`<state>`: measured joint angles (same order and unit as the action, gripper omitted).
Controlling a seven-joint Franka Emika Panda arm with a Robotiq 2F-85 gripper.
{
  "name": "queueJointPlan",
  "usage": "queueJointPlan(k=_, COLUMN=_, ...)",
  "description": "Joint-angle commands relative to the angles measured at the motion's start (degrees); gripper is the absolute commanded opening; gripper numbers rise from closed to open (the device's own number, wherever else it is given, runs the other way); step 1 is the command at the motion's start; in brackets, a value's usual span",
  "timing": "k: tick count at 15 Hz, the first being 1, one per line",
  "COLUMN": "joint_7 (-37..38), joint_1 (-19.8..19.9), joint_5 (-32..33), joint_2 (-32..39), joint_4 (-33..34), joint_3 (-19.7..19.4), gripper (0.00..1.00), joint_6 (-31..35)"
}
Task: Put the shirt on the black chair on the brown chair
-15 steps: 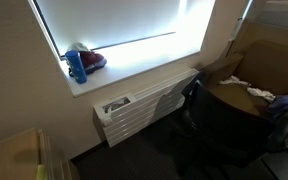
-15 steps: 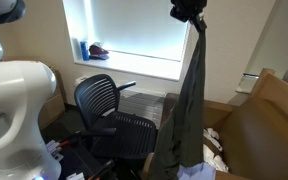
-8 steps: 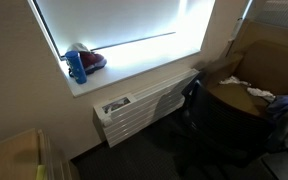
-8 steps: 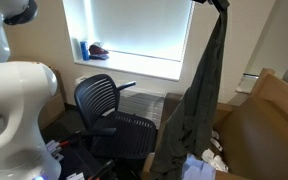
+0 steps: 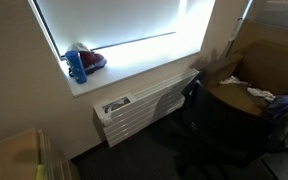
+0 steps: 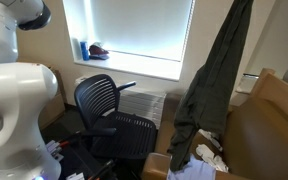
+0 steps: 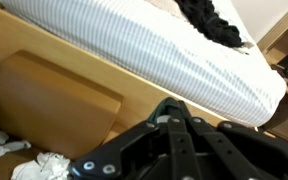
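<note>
— Gripper [image 7: 172,132] shows only its black linkage in the wrist view; pinching, not spread.
— And the shirt [image 6: 216,90]?
— Hanging from the exterior view's top edge, over brown chair [image 6: 269,120].

The shirt [image 6: 216,90] is long, dark grey-green and limp. It hangs in a narrow, slightly slanted drape whose top runs off the upper edge of an exterior view, so its meeting with the pincer [image 7: 174,115] cannot be seen there. Its hem dangles low over the brown chair. The black chair [image 6: 112,108] stands upright with a curved mesh back and armrests, well off to one side of the hanging cloth. The brown chair [image 6: 271,118], tan with a broad seat and a high plain back, stands just beneath the shirt's lower half.
</note>
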<state>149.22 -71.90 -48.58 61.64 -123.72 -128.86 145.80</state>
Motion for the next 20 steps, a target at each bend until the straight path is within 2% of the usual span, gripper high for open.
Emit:
queueJointPlan(k=1, joint_7=0.0, joint_1=12.0, joint_5=-12.1, joint_2=1.1, joint_4=5.9, joint_3=5.4, gripper=0.00, joint_6=6.6)
queueJointPlan(k=3, joint_7=-0.3, joint_1=19.4, joint_5=-21.1, joint_2=3.9, joint_4=6.2, joint_3=10.6, gripper=0.00, joint_6=7.8)
queueJointPlan(k=4, joint_7=0.4, joint_1=21.7, joint_5=-22.1, joint_2=4.6, joint_4=6.4, joint_3=14.0, gripper=0.00, joint_6=6.7)
queueJointPlan(k=5, joint_7=1.8, joint_1=21.1, joint_5=-19.2, joint_2=4.7, joint_4=5.1, joint_3=16.5, gripper=0.00, joint_6=5.1)
queueJointPlan(k=6, joint_7=-0.3, joint_1=18.2, joint_5=-18.4, joint_2=1.6, joint_4=5.2, joint_3=12.5, gripper=0.01, joint_6=6.3)
queueJointPlan(k=8, joint_7=0.5, joint_1=21.5, joint_5=-18.7, joint_2=3.3, joint_4=5.2, joint_3=17.4, gripper=0.01, joint_6=6.0)
queueJointPlan(k=9, joint_7=0.5, joint_1=21.8, joint_5=-18.7, joint_2=4.1, joint_4=5.1, joint_3=18.0, gripper=0.01, joint_6=6.0)
queueJointPlan(k=13, joint_7=0.1, joint_1=22.3, joint_5=-18.9, joint_2=5.3, joint_4=5.1, joint_3=17.5, gripper=0.00, joint_6=5.9)
queueJointPlan(k=16, joint_7=0.1, joint_1=24.3, joint_5=-23.9, joint_2=5.9, joint_4=5.4, joint_3=18.5, gripper=0.00, joint_6=7.8)
queueJointPlan(k=17, joint_7=0.1, joint_1=22.2, joint_5=-20.6, joint_2=4.8, joint_4=5.0, joint_3=17.9, gripper=0.00, joint_6=6.2)
queueJointPlan(k=20, joint_7=0.0, joint_1=22.3, joint_5=-20.7, joint_2=4.8, joint_4=5.0, joint_3=17.9, gripper=0.01, joint_6=6.2)
